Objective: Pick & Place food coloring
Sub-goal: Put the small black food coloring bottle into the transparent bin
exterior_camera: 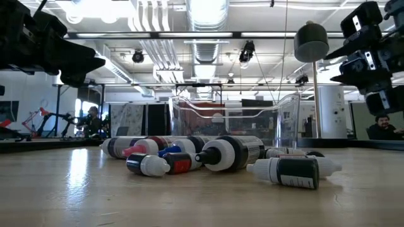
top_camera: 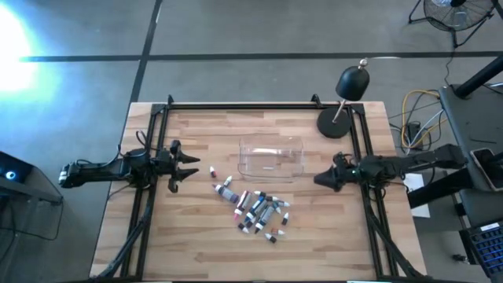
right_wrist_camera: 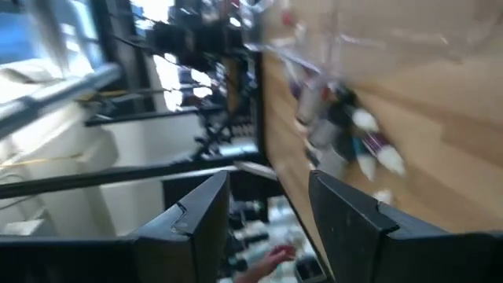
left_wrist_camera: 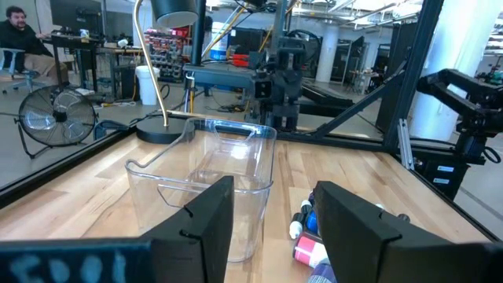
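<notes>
I am holding my left gripper [top_camera: 189,167] and right gripper [top_camera: 321,179] parted and empty at the table's sides; the food coloring [top_camera: 255,207] is lying heaped just before the clear tray [top_camera: 271,157]; I should probably be taking an outlying bottle first, descending squarely.

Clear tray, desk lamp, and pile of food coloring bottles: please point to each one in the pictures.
Clear tray [top_camera: 271,156]: high view, its floor.
Desk lamp [top_camera: 352,82]: high view, its black shade.
Food coloring bottles [top_camera: 258,211]: high view, middle of the pile.
</notes>
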Robot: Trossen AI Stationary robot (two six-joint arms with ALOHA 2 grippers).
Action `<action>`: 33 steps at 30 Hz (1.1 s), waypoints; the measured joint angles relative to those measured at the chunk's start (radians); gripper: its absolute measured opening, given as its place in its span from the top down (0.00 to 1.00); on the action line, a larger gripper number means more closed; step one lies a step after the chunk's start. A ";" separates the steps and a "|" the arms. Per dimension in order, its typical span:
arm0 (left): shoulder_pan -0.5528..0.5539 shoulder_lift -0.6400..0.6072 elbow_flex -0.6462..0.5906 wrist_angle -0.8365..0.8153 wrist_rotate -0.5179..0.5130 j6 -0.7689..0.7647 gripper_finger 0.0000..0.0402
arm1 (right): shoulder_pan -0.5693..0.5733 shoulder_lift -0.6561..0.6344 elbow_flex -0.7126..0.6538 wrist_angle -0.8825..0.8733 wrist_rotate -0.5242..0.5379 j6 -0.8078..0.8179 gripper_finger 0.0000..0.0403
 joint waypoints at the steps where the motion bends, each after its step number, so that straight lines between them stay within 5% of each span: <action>1: 0.000 0.000 0.000 0.000 0.000 0.000 0.62 | 0.015 0.036 0.022 0.000 0.000 0.000 0.58; 8: 0.000 0.000 0.000 0.000 0.000 0.000 0.62 | 0.129 0.340 0.283 -0.147 -0.019 -0.174 0.58; 14: 0.000 0.000 0.000 0.000 0.000 0.000 0.62 | 0.199 0.641 0.519 -0.466 -0.215 -0.337 0.58; 25: 0.000 0.000 0.000 0.000 0.000 0.000 0.62 | 0.172 1.098 0.727 -0.543 -0.268 -0.067 0.58; 33: 0.000 0.000 0.000 0.000 0.000 0.000 0.62 | 0.177 1.348 0.924 -0.561 -0.160 0.062 0.53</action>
